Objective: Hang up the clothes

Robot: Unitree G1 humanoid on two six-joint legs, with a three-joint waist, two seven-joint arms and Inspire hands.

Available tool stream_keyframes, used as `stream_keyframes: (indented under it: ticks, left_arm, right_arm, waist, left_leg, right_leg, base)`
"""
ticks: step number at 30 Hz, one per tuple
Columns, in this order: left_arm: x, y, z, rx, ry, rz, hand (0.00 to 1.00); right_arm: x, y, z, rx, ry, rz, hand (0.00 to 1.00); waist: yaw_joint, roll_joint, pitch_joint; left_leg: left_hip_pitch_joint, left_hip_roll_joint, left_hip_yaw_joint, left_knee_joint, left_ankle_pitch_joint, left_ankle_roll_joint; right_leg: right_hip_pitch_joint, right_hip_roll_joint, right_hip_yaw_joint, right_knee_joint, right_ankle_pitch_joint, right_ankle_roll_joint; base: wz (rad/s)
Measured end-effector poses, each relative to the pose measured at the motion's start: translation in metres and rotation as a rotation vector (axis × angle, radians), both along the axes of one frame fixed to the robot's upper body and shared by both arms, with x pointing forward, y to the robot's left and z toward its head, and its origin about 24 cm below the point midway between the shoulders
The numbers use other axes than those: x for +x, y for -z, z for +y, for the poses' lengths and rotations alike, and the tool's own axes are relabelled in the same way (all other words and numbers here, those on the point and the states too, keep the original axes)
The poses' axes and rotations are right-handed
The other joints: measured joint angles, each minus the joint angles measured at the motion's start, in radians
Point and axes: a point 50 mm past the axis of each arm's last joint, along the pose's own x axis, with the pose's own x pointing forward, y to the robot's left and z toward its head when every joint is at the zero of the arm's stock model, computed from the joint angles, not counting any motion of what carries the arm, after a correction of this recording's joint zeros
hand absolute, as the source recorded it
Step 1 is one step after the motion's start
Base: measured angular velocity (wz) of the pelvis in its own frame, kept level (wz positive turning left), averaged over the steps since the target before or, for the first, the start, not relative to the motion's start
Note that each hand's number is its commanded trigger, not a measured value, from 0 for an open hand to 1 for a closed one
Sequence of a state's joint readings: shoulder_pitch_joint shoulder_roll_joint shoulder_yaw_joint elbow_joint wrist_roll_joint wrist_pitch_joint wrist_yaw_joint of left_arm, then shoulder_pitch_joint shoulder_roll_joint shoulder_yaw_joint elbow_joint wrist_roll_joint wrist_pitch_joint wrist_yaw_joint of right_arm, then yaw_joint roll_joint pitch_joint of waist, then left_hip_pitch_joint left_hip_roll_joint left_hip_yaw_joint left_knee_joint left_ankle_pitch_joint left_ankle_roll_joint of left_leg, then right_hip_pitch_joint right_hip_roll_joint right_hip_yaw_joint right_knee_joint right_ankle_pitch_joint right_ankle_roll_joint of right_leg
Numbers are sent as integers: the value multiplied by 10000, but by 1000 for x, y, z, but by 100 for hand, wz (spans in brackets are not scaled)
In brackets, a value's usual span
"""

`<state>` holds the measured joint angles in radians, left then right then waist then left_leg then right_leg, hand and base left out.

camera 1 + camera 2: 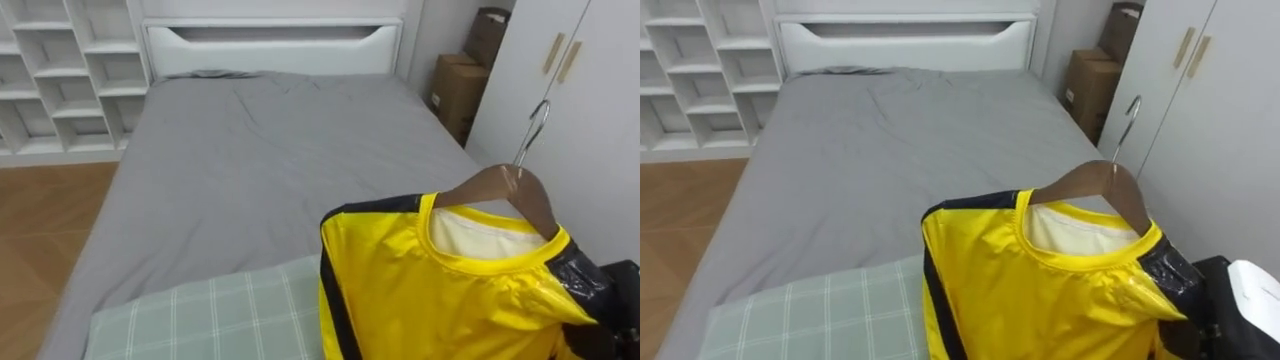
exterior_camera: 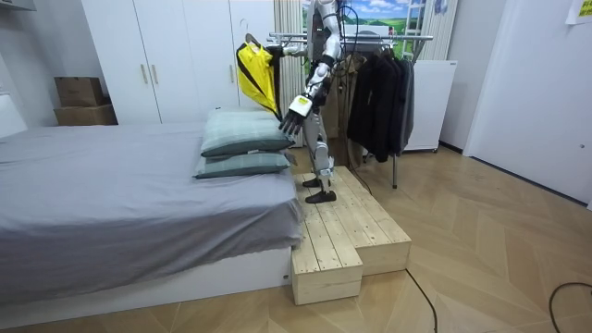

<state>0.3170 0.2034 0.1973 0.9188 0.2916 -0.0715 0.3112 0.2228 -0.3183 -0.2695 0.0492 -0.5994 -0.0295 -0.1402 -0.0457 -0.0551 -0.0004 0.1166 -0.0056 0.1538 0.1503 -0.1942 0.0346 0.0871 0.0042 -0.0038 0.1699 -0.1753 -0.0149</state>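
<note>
A shiny yellow shirt (image 1: 430, 290) with black trim hangs on a wooden hanger (image 1: 510, 190), whose metal hook (image 1: 535, 125) points up. It is held in the air at the lower right, above the foot of the bed. My right hand (image 1: 622, 290) is a dark shape at the shirt's right shoulder, shut on the shirt and the hanger's end. In the room view I stand on a wooden platform (image 2: 347, 231) beside the bed, with the shirt (image 2: 252, 69) raised toward the wardrobe. My left hand (image 2: 291, 116) hangs low over the pillows, fingers open and holding nothing.
The grey bed (image 1: 260, 160) stretches ahead to a white headboard, with a green checked pillow (image 1: 210, 320) just below me. White wardrobe doors (image 1: 580, 90) and cardboard boxes (image 1: 460, 90) stand to the right. A clothes rack (image 2: 370, 37) with dark garments (image 2: 379, 92) is behind me.
</note>
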Motion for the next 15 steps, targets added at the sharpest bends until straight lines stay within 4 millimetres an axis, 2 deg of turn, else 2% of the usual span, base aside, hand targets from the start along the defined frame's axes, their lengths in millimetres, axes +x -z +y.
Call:
stream_keyframes:
  ticks: [3,6,11,12,14,15]
  left_arm:
    - [-34,8,-4,-427,-594,1189,0]
    - [-46,12,-8,-643,-793,1739,0]
    - [-34,14,-10,-1031,-622,1615,0]
    - [-29,14,-10,-1051,-577,1489,0]
    - [-23,14,-10,-1073,-483,1365,0]
    - [-17,15,-11,-1107,-399,1264,0]
  right_arm:
    - [-1,-3,1,-210,-21,-19,100]
    - [0,-7,3,-510,-114,-136,100]
    - [4,-20,10,-1014,-427,-721,100]
    - [5,-22,12,-1170,-476,-978,100]
    - [5,-23,15,-1388,-521,-1221,100]
    - [5,-23,17,-1572,-573,-1276,100]
  waist:
    - [18,-47,21]
    - [49,-101,32]
    - [260,-193,66]
    - [266,-233,2]
    - [271,-274,-4]
    - [274,-309,58]
  left_leg:
    - [0,2,113,2,-7,8]
    - [-16,-5,113,8,-22,24]
    - [-109,1,151,12,-26,28]
    - [-219,9,189,30,-25,28]
    - [-368,36,314,60,-24,28]
    - [-388,63,398,89,-25,27]
  right_leg:
    - [-41,18,182,17,5,3]
    - [-57,10,191,19,8,9]
    - [-97,11,211,25,7,10]
    - [-216,12,223,50,7,11]
    - [-369,23,284,120,19,17]
    - [-414,44,324,185,28,10]
  base:
    - [-13]
    - [0]
    - [0]
    - [0]
    - [-11]
    - [-20]
